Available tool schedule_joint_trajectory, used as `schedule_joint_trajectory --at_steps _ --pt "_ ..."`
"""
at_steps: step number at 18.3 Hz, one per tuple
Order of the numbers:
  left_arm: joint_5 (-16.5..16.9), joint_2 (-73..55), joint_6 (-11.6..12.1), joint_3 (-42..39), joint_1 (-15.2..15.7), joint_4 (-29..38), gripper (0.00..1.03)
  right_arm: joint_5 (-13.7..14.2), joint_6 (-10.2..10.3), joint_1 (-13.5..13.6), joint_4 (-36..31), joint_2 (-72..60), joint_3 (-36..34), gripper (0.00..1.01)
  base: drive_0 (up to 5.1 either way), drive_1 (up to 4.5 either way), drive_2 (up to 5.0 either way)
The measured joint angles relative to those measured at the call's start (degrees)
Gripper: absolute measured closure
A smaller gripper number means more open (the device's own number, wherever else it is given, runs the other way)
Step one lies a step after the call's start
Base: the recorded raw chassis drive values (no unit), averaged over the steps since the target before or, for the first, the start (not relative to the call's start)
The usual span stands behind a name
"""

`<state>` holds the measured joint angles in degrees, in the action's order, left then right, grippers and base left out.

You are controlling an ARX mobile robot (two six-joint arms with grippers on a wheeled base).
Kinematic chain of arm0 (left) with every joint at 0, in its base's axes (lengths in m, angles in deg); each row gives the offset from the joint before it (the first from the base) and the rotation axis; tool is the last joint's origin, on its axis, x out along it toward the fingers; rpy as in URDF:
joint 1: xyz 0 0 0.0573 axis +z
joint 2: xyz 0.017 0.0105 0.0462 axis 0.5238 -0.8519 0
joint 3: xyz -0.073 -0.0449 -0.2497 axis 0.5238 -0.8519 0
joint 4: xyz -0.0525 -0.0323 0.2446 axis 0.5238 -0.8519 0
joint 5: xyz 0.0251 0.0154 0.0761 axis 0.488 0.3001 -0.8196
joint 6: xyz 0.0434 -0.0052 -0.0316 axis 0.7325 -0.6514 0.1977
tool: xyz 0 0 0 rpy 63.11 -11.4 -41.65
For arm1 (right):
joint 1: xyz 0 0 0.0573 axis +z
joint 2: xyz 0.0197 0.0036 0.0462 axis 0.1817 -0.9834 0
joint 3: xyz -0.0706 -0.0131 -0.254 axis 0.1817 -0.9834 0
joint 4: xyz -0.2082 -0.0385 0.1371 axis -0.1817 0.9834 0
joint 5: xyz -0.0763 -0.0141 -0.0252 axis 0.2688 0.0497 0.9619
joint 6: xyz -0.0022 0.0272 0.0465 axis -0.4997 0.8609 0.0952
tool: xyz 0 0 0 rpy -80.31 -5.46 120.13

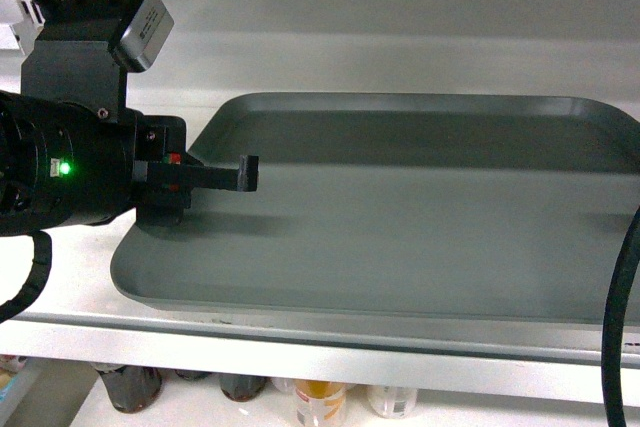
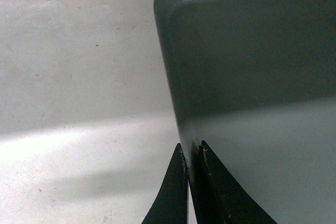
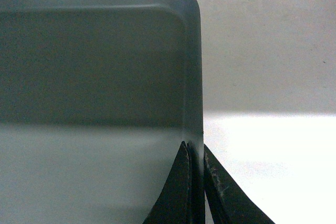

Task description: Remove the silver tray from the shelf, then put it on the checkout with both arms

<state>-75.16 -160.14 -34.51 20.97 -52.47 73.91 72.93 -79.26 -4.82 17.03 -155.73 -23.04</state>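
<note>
grasp stage of the lift-off: the silver tray [image 1: 400, 217] lies flat on the shelf [image 1: 300, 352], its long side along the front lip, and you have not yet raised it. the checkout is in none of the views.

left pincer [image 2: 192, 153]: in the left wrist view its two fingers [image 2: 173, 192] straddle the tray's left rim, one outside over the white shelf board, one inside over the tray floor, drawn close with the rim between them; it reads as clamped on the rim. in the head view the left arm [image 1: 70, 167] enters from 9 o'clock, held level, its green light lit, one finger lying over the tray's left edge.

right pincer [image 3: 196, 153]: same arrangement on the right rim, fingers [image 3: 176, 192] either side of the raised edge, gap nearly gone, clamped on it as far as you can judge. the head view shows only a black cable [image 1: 622, 317] at 4 o'clock; the right arm itself is out of frame.

next move, as a judgement: raise both wrists together and evenly, clear the front lip, then draw back toward 6 o'clock. an uneven lift would tilt the wide tray or twist a thin rim out of one grip.
</note>
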Motion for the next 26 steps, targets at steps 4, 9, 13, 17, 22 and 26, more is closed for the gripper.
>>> schedule_joint_trajectory --at_steps 4,9,13,17,22,26 --pt "0.1 0.0 0.2 0.0 0.2 0.1 0.99 0.1 0.0 0.0 -0.1 0.0 0.0 0.98 0.1 -3.9 4.2" --pt "0.2 0.0 0.2 0.0 0.2 -0.2 0.99 0.2 0.0 0.0 0.0 0.0 0.0 0.98 0.1 -4.09 4.3" --pt "0.2 0.0 0.2 0.0 0.2 0.0 0.99 0.2 0.0 0.0 -0.1 0.0 0.0 0.98 0.1 -4.12 4.2" --pt "0.2 0.1 0.2 0.0 0.2 0.0 0.99 0.2 0.0 0.0 -0.2 0.2 0.0 0.98 0.2 -4.02 4.3" --pt "0.2 0.2 0.3 0.1 0.2 -0.3 0.99 0.2 0.0 0.0 0.0 0.3 0.0 0.98 0.2 -4.02 4.3" --pt "0.3 0.2 0.4 0.1 0.2 0.0 0.99 0.3 -0.1 0.0 -0.3 0.3 0.0 0.98 0.0 -4.19 4.2"
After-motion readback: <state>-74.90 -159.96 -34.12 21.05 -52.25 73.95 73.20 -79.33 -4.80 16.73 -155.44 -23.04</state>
